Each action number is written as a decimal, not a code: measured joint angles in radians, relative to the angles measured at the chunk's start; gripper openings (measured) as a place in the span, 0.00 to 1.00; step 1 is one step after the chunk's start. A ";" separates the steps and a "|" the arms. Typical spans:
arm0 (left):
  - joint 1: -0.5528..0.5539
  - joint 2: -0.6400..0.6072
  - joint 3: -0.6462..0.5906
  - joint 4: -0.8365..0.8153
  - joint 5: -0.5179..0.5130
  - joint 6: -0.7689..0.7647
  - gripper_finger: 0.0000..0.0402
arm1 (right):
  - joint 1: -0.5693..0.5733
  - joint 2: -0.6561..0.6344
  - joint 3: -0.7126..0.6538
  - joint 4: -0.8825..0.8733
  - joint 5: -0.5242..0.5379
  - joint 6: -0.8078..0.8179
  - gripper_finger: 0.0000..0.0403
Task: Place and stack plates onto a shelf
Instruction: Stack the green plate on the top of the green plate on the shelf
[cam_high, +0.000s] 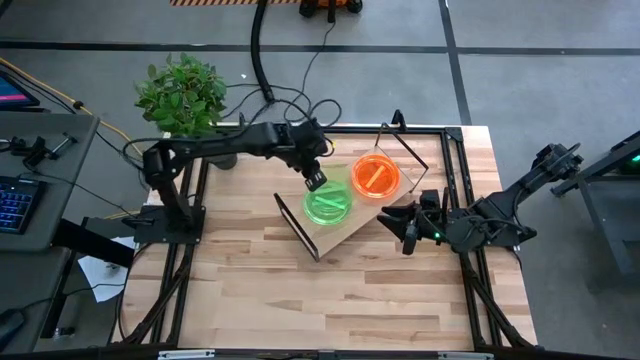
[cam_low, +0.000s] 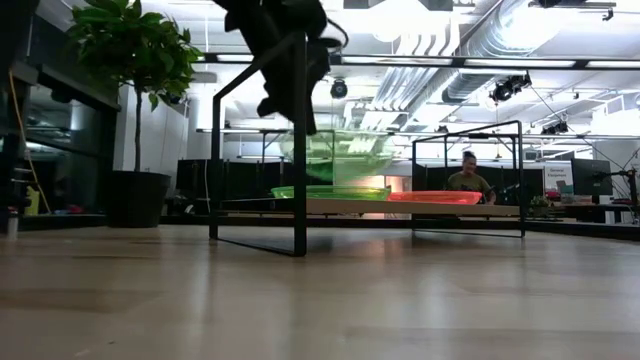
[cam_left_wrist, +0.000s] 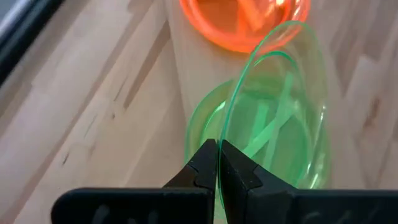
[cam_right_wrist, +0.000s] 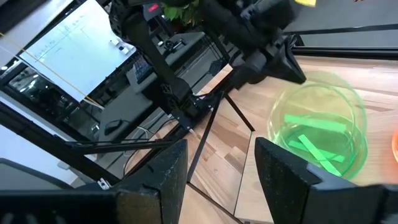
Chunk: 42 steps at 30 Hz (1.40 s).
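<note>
From above, the left gripper (cam_high: 316, 180) reaches over the shelf (cam_high: 345, 232), which lies at a slant on the worktop (cam_high: 250, 290), its jaws pinched on the rim of a green plate (cam_high: 328, 204) above the shelf's left half. That view blends this plate with whatever lies under it; the low view separates them, showing the held green plate (cam_low: 335, 152) in the air, clear of a second green plate (cam_low: 330, 191) lying flat on the board beside the orange plate (cam_low: 435, 197). The left wrist view adds the grip itself: the jaws are closed on the thin edge, the held plate tilted steeply over the flat one, with the orange plate (cam_left_wrist: 245, 22) just beyond. The right gripper (cam_high: 412, 228) waits at the shelf's right end, and its own wrist view shows its jaws standing apart, holding nothing. A potted plant (cam_high: 182, 95) stands at the worktop's far left corner, and a person (cam_low: 468, 178) shows in the room behind.
</note>
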 joint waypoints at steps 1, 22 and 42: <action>-0.002 0.009 0.000 -0.010 -0.002 0.000 0.00 | 0.000 0.000 0.000 0.000 0.000 0.000 0.42; -0.050 0.019 -0.074 -0.004 -0.052 -0.028 0.01 | 0.000 0.000 0.000 -0.004 0.015 -0.046 0.42; -0.076 0.006 -0.082 0.074 0.048 -0.051 0.36 | 0.000 0.000 0.000 -0.009 0.030 -0.045 0.42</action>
